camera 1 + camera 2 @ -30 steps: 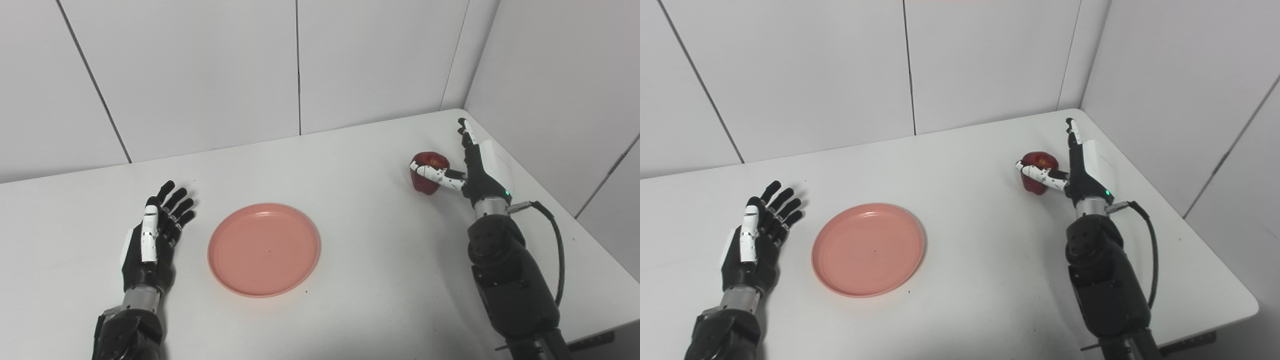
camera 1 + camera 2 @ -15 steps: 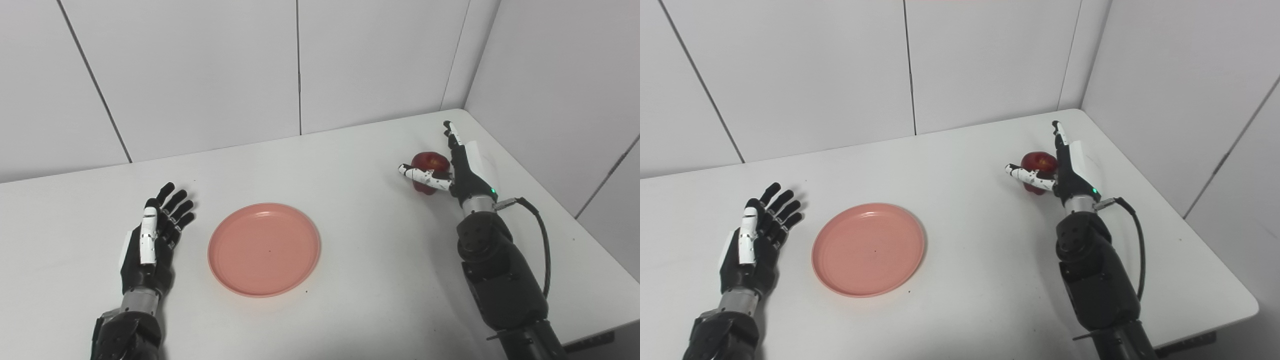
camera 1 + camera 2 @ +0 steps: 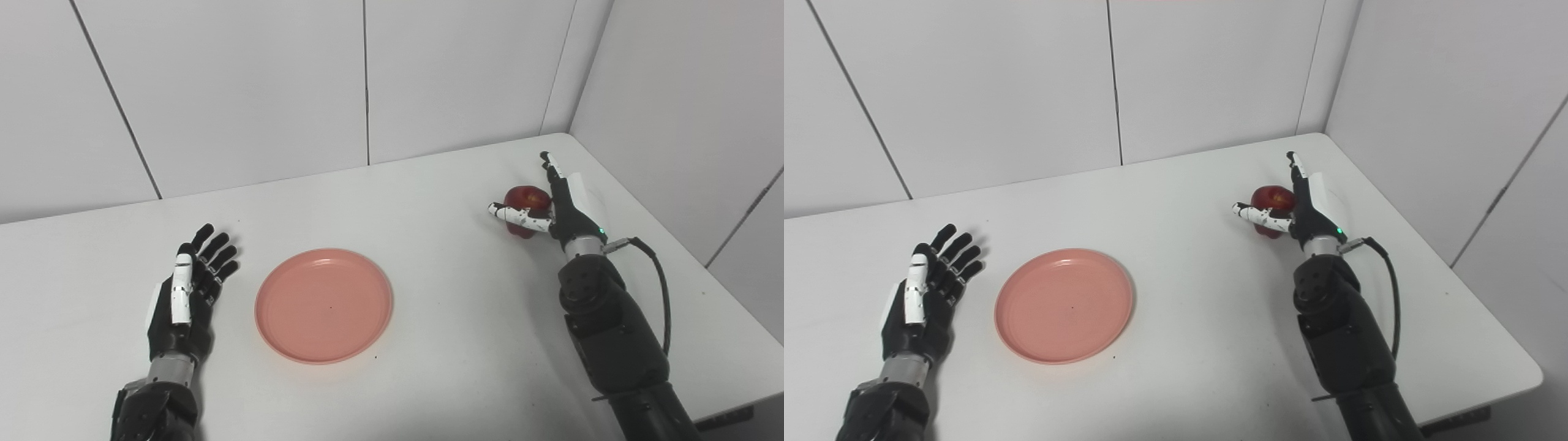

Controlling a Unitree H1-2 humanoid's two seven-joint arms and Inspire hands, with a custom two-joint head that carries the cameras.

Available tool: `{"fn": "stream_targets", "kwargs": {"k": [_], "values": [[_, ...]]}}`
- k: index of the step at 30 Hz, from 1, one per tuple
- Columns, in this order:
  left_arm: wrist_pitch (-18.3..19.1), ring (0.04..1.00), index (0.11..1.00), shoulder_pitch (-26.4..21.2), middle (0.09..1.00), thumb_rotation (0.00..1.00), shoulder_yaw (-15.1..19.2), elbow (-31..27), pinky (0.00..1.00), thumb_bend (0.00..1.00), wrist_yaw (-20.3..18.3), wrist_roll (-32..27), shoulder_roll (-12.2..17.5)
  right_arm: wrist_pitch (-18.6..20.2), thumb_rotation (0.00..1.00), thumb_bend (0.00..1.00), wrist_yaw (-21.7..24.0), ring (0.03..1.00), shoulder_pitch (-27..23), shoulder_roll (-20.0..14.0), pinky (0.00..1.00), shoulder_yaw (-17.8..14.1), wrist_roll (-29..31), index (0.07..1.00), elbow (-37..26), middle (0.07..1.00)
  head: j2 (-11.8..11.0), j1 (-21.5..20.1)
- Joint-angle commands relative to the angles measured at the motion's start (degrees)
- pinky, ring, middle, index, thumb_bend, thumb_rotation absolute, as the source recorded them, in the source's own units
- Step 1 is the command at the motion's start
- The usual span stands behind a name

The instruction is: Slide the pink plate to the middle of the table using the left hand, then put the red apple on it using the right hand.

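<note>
The right hand [image 3: 560,205] stands edge-up against the apple [image 3: 525,203], near the table's [image 3: 441,294] far right corner. Its fingers [image 3: 549,164] point straight away along the apple's right side, and the thumb [image 3: 514,214] reaches across the front of the fruit. The hand is spread, not closed around it; whether it touches the apple I cannot tell. The apple sits on the table. The left hand [image 3: 184,294] lies spread and holding nothing, just left of the plate [image 3: 324,304], which lies near the table's middle.
</note>
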Motion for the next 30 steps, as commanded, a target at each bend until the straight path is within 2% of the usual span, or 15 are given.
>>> {"fn": "stream_targets", "kwargs": {"k": [1, 6, 14, 22, 25, 30], "values": [[2.22, 0.857, 0.867, 0.69, 0.872, 1.00, -0.31, -0.16, 0.86, 0.38, 0.59, -0.16, -0.05, 0.18, 0.44, 1.00, -0.67, 0.878, -2.37, -1.60, 0.76, -0.22, -0.38, 0.938, -1.50, 0.917, 0.03, 0.10], [2.79, 0.857, 0.866, 0.79, 0.871, 1.00, -0.29, -0.49, 0.86, 0.38, 0.74, -0.33, -0.16, -0.38, 0.39, 1.00, -1.03, 0.893, -2.54, -1.59, 0.78, -0.91, 0.91, 0.932, -0.62, 0.924, 0.18, 0.30], [3.12, 0.856, 0.862, 0.89, 0.870, 1.00, -0.35, -0.91, 0.86, 0.38, 0.67, -0.27, -0.24, 0.57, 0.36, 1.00, -0.64, 0.895, -3.09, -1.81, 0.79, -0.75, 0.78, 0.916, -0.08, 0.919, 0.22, 0.28], [3.34, 0.856, 0.863, 0.92, 0.870, 1.00, -0.36, -1.08, 0.86, 0.38, 0.80, -0.19, -0.32, -0.24, 0.36, 1.00, -1.05, 0.825, -3.27, -1.94, 0.70, -0.75, 1.19, 0.889, 1.01, 0.866, 0.34, 0.37], [3.24, 0.854, 0.863, 0.85, 0.868, 1.00, -0.38, -0.97, 0.86, 0.38, 0.83, -0.12, -0.31, -1.17, 0.33, 1.00, -1.49, 0.758, -3.25, -1.87, 0.63, -0.84, 1.69, 0.872, 1.30, 0.810, 0.34, 0.37], [3.63, 0.856, 0.864, 0.86, 0.870, 1.00, -0.42, -1.01, 0.86, 0.38, 0.87, -0.19, -0.32, -3.06, 0.26, 0.95, -3.00, 0.733, -3.20, -1.47, 0.63, -1.29, 3.03, 0.812, 2.00, 0.765, 0.29, 0.42]]}}
